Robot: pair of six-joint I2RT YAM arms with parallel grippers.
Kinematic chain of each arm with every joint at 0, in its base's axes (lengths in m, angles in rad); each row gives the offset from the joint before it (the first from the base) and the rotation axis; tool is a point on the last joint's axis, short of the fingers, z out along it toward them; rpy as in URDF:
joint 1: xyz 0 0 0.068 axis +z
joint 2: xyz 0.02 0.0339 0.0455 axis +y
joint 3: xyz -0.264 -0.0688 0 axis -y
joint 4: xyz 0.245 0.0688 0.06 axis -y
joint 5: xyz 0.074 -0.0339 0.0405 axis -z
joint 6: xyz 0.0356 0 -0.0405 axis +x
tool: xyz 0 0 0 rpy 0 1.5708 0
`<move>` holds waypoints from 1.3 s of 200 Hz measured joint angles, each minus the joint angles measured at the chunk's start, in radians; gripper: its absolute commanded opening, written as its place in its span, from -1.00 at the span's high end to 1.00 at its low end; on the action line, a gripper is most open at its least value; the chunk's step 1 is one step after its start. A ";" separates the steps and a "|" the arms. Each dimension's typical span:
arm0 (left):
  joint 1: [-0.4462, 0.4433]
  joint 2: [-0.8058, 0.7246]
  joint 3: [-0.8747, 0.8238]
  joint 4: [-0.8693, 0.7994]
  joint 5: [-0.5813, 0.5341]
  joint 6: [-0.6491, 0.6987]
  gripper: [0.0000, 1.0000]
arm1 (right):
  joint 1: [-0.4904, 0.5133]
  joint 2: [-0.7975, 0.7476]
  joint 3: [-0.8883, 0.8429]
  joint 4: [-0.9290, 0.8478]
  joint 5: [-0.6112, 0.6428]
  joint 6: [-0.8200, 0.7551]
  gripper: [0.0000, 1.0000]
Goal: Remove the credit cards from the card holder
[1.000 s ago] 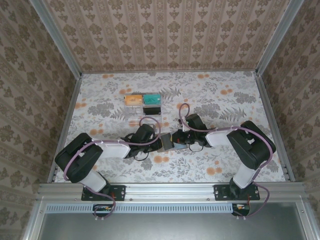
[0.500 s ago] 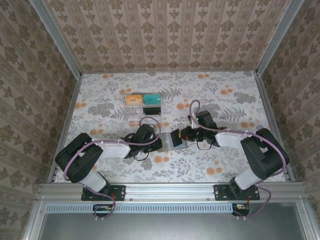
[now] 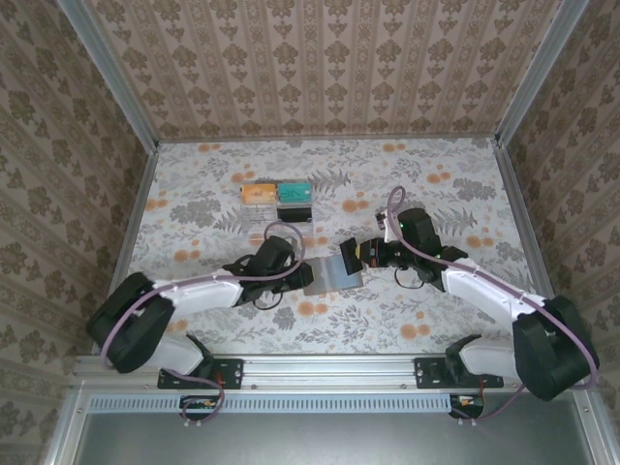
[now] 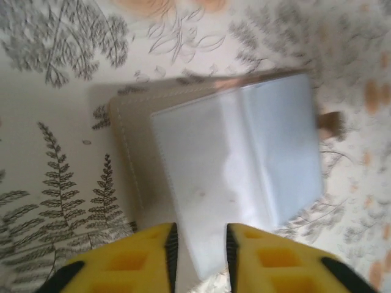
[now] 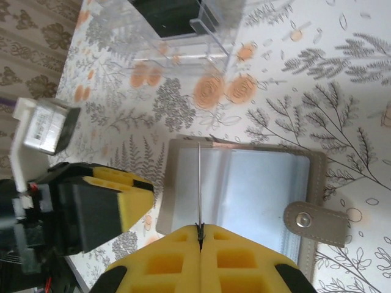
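The card holder [image 3: 334, 276] lies open and flat on the flowered table, grey inner panels up [image 5: 250, 189], its snap tab [image 5: 314, 223] at the right. My right gripper [image 5: 200, 227] is shut on a thin credit card [image 5: 200, 183], seen edge-on and standing above the holder's left panel. From above, that gripper [image 3: 360, 254] hovers at the holder's far right corner. My left gripper [image 4: 199, 235] is open, its yellow fingers apart over the near corner of the holder [image 4: 238, 159]. Seen from above, it [image 3: 298, 274] sits at the holder's left edge.
A clear acrylic stand [image 3: 278, 201] with an orange card and a teal card stands behind the holder, its base also in the right wrist view [image 5: 177, 24]. Patterned walls close the table on three sides.
My right gripper has pulled back to the right with the card in it. The holder now lies spread open. My left gripper's fingers have parted and let the holder go.
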 measured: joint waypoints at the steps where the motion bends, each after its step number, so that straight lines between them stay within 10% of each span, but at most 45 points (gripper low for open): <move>1: 0.001 -0.005 0.001 -0.002 -0.001 -0.001 0.02 | 0.001 -0.001 0.002 -0.002 0.001 -0.002 1.00; 46: 0.045 -0.375 0.007 -0.164 -0.092 0.049 -0.99 | 0.134 -0.008 0.143 -0.140 0.140 -0.139 1.00; 138: 0.142 -1.042 -0.129 -0.532 -0.255 0.045 -1.00 | 0.319 0.278 0.482 -0.196 0.399 -0.604 1.00; 260: 0.153 -1.224 -0.156 -0.726 -0.274 0.046 -1.00 | 0.359 0.618 0.841 -0.266 0.524 -1.352 1.00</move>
